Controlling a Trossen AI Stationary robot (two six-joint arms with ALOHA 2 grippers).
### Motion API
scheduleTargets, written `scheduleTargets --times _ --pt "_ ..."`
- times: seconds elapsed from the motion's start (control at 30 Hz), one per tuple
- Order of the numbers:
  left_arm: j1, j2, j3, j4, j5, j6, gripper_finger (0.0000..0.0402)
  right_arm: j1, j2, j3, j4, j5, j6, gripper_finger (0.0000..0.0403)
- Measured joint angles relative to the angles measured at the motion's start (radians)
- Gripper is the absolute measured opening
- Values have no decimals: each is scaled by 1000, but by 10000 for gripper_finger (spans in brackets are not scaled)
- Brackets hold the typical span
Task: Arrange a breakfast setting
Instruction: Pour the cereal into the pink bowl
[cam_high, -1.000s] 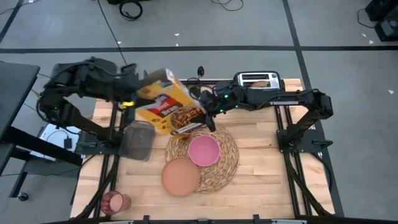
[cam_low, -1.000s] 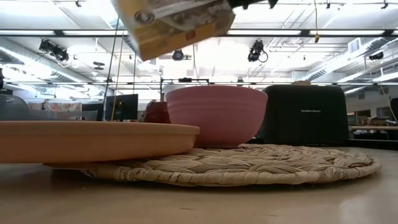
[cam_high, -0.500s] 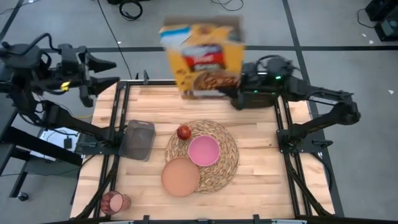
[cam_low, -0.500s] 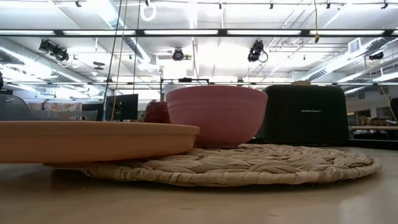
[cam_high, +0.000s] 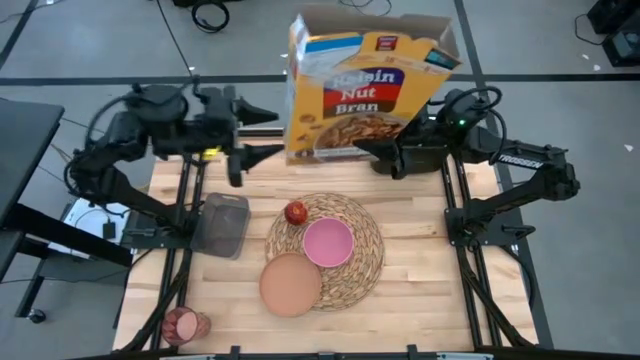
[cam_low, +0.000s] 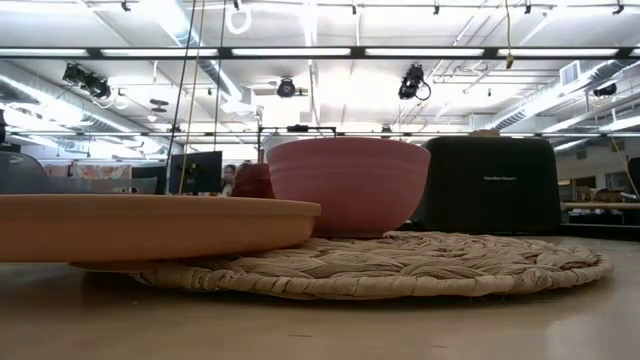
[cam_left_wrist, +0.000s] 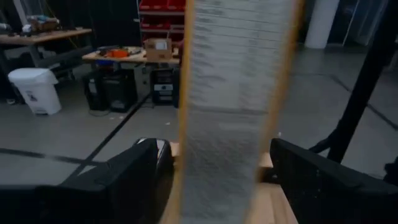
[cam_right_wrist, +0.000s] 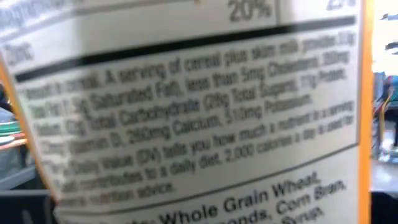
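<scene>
The yellow-and-blue cereal box (cam_high: 362, 92) stands upright in the air over the table's far edge, its top flaps open, with my right gripper (cam_high: 385, 155) shut on it. My left gripper (cam_high: 272, 134) is open just left of the box. In the left wrist view its fingers (cam_left_wrist: 140, 171) stand on either side of the box's narrow side (cam_left_wrist: 233, 106) without touching. On the woven placemat (cam_high: 352, 275) sit the pink bowl (cam_high: 328, 241) and the red apple (cam_high: 296, 212). The plate (cam_high: 290, 283) lies half on the mat's near-left edge. The pink cup (cam_high: 184, 325) stands at the near left corner. My right gripper holds the cereal box by its lower part at the right side (cam_high: 374, 148), coming level from the table's right. The box hangs clear of the table, upright, its printed side panel (cam_right_wrist: 186, 112) filling the right wrist view. One finger of my right gripper shows in front of the box.
A grey container (cam_high: 222, 225) sits on the table's left side. The black toaster (cam_low: 490, 185) stands at the far edge behind the bowl in the low view; the box hides it from above. Bare wood lies right of the placemat.
My left gripper has let go of the cereal box, opened, drawn back toward the table's left, then come back toward the box. My right gripper has carried the box from its tilt over the bowl toward the far edge, up and upright.
</scene>
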Motion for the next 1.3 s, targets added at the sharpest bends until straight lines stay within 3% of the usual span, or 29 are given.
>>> scheduleTargets --times 0.67,0.87,1.07,1.3 --pt "6 33 0 51 160 -33 319 -23 -2 0 -7 -55 3 198" --pt "6 45 -1 45 302 -39 319 -41 -1 0 -53 -138 5 198" --pt "6 53 0 52 251 -5 319 -38 -2 0 -52 -75 1 198" --pt "22 88 2 51 100 21 319 -39 -1 -2 -55 -23 -3 198"
